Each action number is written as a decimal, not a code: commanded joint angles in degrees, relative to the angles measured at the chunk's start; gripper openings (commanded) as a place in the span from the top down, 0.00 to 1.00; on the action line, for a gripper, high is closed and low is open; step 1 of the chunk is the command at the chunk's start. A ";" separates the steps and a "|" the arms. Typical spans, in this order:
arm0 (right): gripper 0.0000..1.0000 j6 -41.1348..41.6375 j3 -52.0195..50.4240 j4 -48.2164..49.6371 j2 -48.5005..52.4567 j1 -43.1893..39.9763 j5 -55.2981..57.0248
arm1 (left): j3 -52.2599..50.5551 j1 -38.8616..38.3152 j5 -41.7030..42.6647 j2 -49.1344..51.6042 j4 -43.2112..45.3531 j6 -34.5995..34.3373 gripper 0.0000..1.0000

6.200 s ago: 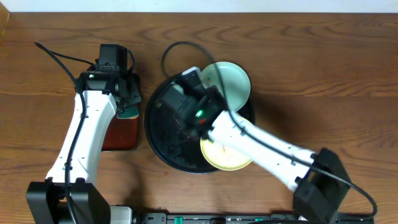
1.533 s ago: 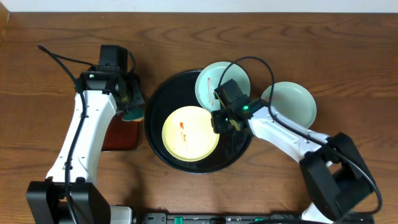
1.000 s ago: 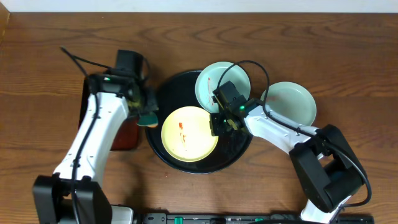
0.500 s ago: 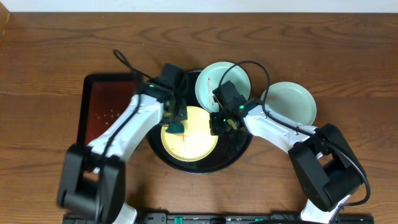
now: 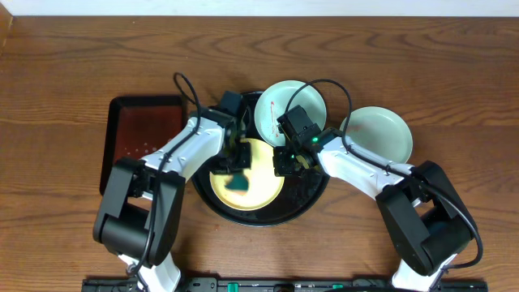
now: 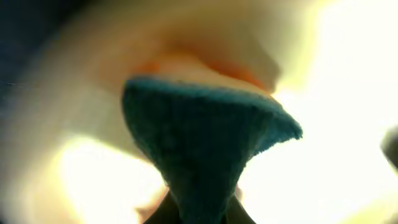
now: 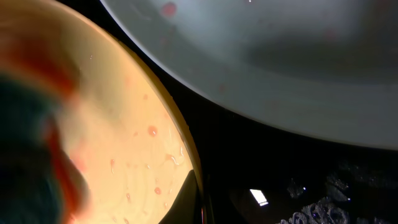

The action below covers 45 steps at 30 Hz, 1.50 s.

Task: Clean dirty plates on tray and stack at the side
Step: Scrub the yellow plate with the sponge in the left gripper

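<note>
- Overhead: the surface carries the tray, with one mint plate set apart to its right — it looks clean.
- On the tray lie the yellow plate, near the middle, and a smeared plate overlapping the far-right rim.
- Left hand pinches a teal cloth, pressed onto the yellow plate's red smears.
- Right hand sits at that plate's right edge; whether its fingers grip the rim, I cannot tell.
- Risk — a hard wipe could skid or tip the plate on the glossy tray if nothing holds it. The hands are also close enough to knock together.
</note>
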 commanded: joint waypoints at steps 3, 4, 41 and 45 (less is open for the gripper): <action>0.99 1.09 0.35 0.20 1.88 -0.20 0.13 | -0.87 -1.92 12.20 1.42 -1.86 10.69 0.93; 0.99 1.09 0.35 0.20 1.90 -0.20 0.13 | -0.87 -1.90 11.61 1.42 -1.77 10.60 0.93; 0.99 1.09 0.35 0.33 1.90 -0.20 0.37 | -0.85 -2.21 0.52 1.42 13.64 4.11 0.92; 0.99 1.09 0.35 0.35 1.90 -0.20 0.39 | -0.85 -2.23 -16.35 1.42 15.67 -1.33 0.93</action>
